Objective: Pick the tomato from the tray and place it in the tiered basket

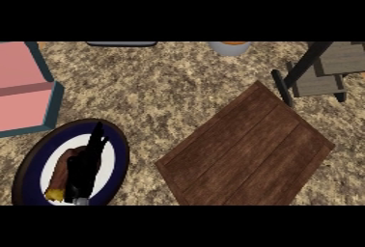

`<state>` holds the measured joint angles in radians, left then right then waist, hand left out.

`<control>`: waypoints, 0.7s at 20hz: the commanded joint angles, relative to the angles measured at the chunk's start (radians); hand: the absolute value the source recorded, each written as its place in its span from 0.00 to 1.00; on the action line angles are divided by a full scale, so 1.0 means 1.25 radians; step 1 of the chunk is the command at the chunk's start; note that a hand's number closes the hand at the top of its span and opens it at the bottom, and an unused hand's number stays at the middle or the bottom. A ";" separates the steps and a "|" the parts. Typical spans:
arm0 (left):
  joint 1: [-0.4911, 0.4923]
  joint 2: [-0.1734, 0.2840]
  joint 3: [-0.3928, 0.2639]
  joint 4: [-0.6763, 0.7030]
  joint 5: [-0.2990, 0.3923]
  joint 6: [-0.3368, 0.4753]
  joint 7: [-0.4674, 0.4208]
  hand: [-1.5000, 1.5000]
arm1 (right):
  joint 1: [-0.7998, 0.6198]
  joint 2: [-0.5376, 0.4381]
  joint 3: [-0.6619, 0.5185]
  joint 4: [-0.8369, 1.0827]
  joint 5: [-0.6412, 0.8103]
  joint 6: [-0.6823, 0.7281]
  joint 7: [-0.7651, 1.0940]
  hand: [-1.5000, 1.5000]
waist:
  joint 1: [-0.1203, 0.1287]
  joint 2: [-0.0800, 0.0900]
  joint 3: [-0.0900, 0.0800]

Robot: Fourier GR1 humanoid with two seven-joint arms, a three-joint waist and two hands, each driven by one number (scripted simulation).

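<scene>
Robot hand on the left [85, 166] hangs open, fingers straight, over a plate [122, 144] at the counter's [157, 87] near edge; the right one is out of view. No tomato shows anywhere, and the wooden tray [249, 149] lies bare. A tomato would likely be light, smooth, round and easily bruised, best cupped around its middle. Open counter lies between the tray and the tiered basket [335, 72], whose dark posts stand beside the tray's far corner.
</scene>
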<state>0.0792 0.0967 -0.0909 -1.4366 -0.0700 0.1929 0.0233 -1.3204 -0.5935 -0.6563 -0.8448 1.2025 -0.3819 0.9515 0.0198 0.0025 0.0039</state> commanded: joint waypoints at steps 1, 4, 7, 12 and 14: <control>0.016 -0.001 0.003 0.036 0.002 -0.008 -0.016 0.50 | 0.004 -0.038 0.021 -0.034 0.070 -0.114 0.039 0.00 | -0.006 0.002 -0.004; 0.038 0.002 0.003 0.000 -0.006 0.008 0.004 0.50 | 0.032 -0.058 0.039 -0.116 0.158 -0.092 0.133 0.00 | -0.022 -0.008 -0.004; 0.040 -0.001 0.020 0.015 0.017 0.000 0.011 0.50 | 0.065 -0.069 0.009 -0.228 0.165 -0.022 0.177 0.00 | -0.045 -0.016 -0.004; 0.048 -0.008 0.022 0.004 0.001 0.029 0.024 0.50 | 0.073 -0.061 0.006 -0.444 0.212 0.149 0.232 0.00 | -0.063 -0.024 -0.005; 0.052 -0.011 0.024 0.016 0.000 0.032 0.011 0.50 | 0.091 -0.057 -0.010 -0.530 0.194 0.221 0.225 0.00 | -0.076 -0.028 -0.005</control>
<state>0.1323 0.0993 -0.0608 -1.4534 -0.0641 0.2164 0.0348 -1.2250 -0.6647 -0.6597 -1.3257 1.4364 -0.2847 1.1109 -0.0509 -0.0280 0.0008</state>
